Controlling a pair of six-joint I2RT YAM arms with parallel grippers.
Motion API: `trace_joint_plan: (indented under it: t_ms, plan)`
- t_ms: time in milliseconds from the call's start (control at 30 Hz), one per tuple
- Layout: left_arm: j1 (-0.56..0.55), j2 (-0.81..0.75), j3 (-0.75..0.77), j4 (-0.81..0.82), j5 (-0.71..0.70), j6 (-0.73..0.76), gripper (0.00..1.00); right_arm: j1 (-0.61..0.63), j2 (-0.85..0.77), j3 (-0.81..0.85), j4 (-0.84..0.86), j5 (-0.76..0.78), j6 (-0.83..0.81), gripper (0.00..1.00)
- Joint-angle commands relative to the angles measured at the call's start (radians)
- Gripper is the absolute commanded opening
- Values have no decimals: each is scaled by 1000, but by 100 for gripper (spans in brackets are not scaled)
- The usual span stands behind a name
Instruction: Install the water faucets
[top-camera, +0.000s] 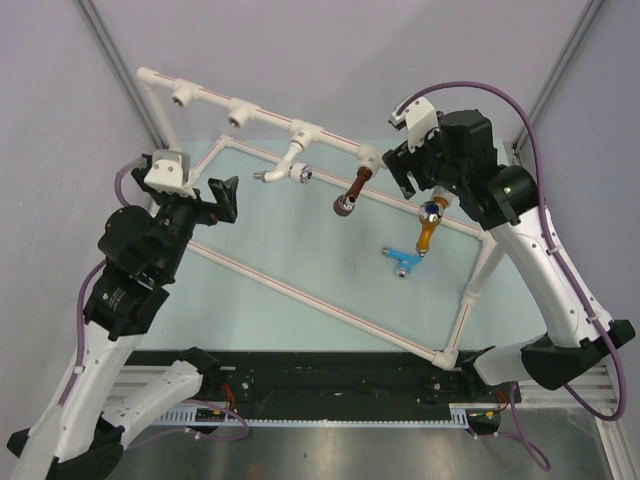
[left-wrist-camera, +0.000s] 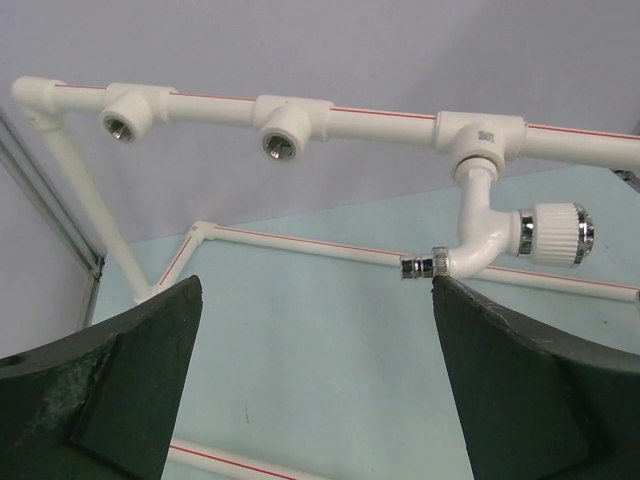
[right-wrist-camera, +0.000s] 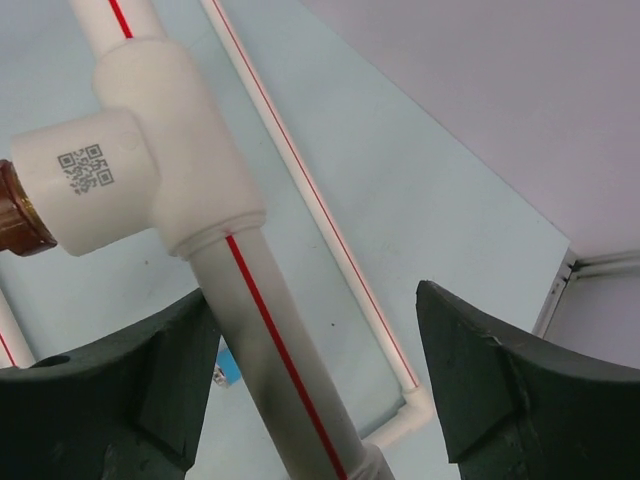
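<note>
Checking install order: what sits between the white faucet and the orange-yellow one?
The brown faucet sits between the white faucet and the orange-yellow faucet; the top external view shows it.

My fingers (left-wrist-camera: 110, 400) stand wide apart at the lower corners. Beyond them, a white faucet (left-wrist-camera: 480, 235) hangs seated in a tee of the white pipe frame (left-wrist-camera: 380, 118). Two tee sockets (left-wrist-camera: 125, 125) to its left are open, above the pale green counter (left-wrist-camera: 320, 330).

Fitted faucets (top-camera: 352, 190) in pipe frame (top-camera: 210, 98), loose blue faucet below
</note>
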Motion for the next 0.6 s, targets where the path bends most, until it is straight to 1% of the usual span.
trace_joint_plan:
  t_ms: [0,67,100,267,300,400,433,567]
  plan:
    - [-3,-27,-13,-19,-61,50,100,-6,-61,19,179,118,96,83]
    - [-3,-41,-17,-30,-78,50,100,-4,-87,-17,224,152,131,85]
    - [-3,-53,-20,-30,-84,56,100,-3,-119,-32,243,163,141,88]
    - [-3,-92,-24,-30,-156,60,100,-3,-251,-156,398,232,194,93]
    - [-3,-99,-24,-27,-170,55,100,-3,-306,-176,421,239,202,93]
    - [-3,-130,-21,-4,-211,52,100,-6,-386,-253,508,279,233,94]
    - [-3,-145,-17,2,-219,55,100,-7,-435,-268,539,301,234,94]
    - [-3,-199,-8,21,-242,93,100,-9,-533,-346,581,364,262,96]
